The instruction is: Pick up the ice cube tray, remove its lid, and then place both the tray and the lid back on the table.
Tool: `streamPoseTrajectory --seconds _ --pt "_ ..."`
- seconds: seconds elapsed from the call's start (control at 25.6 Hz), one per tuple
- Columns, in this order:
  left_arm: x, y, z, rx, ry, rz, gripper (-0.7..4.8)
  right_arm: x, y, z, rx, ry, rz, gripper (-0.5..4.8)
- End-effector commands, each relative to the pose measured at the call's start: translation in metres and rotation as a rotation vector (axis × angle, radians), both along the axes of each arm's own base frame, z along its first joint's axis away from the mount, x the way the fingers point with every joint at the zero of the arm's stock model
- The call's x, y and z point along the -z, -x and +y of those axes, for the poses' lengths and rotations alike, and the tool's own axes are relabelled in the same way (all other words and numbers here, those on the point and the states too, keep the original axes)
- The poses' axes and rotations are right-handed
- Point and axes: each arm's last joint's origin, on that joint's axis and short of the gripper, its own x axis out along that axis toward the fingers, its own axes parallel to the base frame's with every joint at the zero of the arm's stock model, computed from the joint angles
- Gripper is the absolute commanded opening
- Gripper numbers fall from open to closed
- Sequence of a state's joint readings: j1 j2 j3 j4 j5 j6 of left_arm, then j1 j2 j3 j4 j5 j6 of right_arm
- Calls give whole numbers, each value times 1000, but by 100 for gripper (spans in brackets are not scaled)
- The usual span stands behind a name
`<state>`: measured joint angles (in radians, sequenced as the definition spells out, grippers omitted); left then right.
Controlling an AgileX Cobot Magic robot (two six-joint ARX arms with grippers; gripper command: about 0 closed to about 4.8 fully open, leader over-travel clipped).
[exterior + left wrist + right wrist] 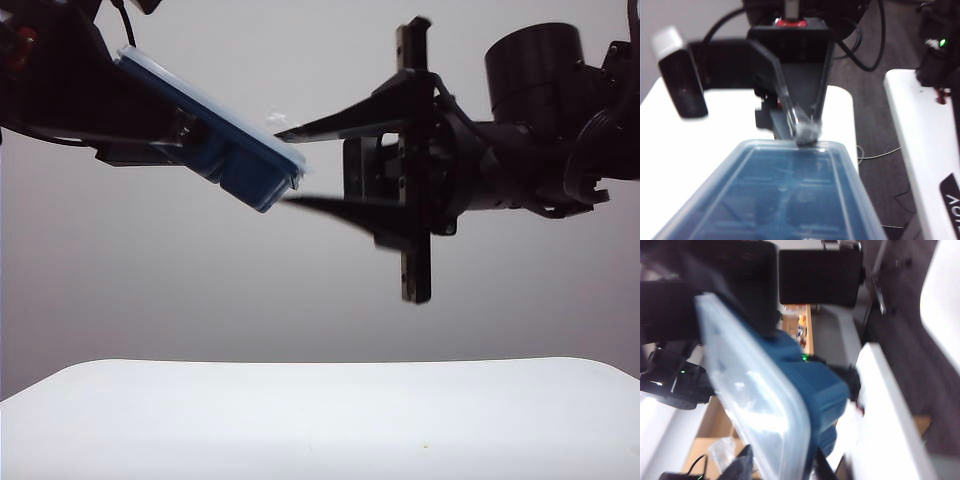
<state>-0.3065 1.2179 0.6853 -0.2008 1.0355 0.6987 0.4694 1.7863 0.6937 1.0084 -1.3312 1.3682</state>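
while the left pincer (185, 128) holds the ice cube tray (240, 165) tilted in the air, its closure hidden, the right pincer (290, 165) stands parted around the tray's near end, likely to peel off the lid (215, 105), still on. the exterior view shows the surface (320, 420) far below; the wrist views show the lid's frosted face.

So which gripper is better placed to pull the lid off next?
Right. The right gripper is free, jaws apart around the near end of the lid, while the left gripper already holds the ice cube tray in the air.
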Motion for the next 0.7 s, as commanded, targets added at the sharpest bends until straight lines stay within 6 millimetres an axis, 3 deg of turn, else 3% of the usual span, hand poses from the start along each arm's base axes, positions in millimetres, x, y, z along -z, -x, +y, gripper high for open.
streamPoseTrajectory --seconds 0.04,0.19,0.35,0.7 --pt "-5 -4 0 -37 -11 -59 179 -6 -12 -17 96 -36 -103 171" --pt "-6 -7 1 -113 -65 -97 179 -5 -24 -42 191 -27 -108 171" --pt "-8 -9 0 -134 -67 -135 179 -1 -27 -51 214 -3 -47 171" --pt "-16 -15 -1 -173 -19 -178 179 2 -7 -12 51 12 10 171"
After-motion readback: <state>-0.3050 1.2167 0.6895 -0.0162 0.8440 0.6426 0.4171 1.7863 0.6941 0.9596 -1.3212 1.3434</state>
